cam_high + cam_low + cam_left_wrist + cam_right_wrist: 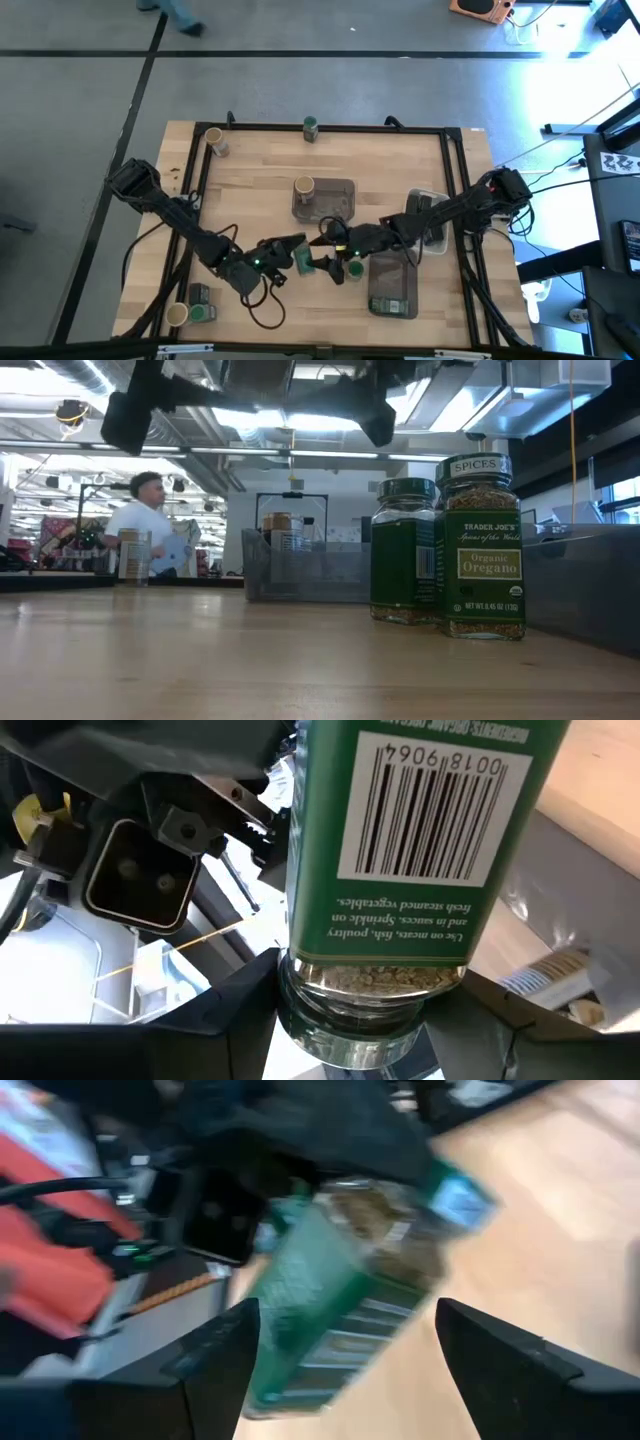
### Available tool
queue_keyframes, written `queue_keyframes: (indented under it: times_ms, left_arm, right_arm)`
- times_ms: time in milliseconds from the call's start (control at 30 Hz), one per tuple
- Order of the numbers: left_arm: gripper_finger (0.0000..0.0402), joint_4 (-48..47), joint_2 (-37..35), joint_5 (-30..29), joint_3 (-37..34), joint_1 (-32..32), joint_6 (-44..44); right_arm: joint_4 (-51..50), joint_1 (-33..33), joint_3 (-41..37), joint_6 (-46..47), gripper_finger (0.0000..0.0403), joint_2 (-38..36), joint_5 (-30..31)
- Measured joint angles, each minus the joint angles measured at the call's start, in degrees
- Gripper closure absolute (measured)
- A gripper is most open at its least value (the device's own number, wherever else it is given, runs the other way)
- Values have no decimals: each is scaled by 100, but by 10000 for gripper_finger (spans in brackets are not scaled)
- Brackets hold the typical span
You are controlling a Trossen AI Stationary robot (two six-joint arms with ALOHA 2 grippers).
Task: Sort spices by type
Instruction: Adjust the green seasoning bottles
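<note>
The left hand point(291, 258), just in front of the grey tray point(340, 190), is gripping a green-lidded jar point(304, 261) by its lid end, fingers half closed around it. The right hand point(330, 248) is hovering beside it, spread wide and gripping nothing. The jar is looking rigid, smooth, breakable and fairly light; the square body is offering the safest hold. The worktop point(250, 185) is carrying at least five green-lidded jars counting this one, three tan-lidded jars and one dark tin.

Wooden table point(260, 215), grey trays point(335, 190) point(393, 285), person point(148, 525) in the background.
</note>
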Motion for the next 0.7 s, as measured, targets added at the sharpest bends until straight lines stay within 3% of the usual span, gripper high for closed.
queue_keyframes:
  times_ms: [367, 700]
  left_arm:
    - [190, 14, -2, 332, 89, 57, 488]
    - [190, 249, 0, 393, 109, 24, 334]
  right_arm:
    - [877, 3, -22, -31, 102, 301, -471]
    - [906, 15, 7, -27, 102, 389, -167]
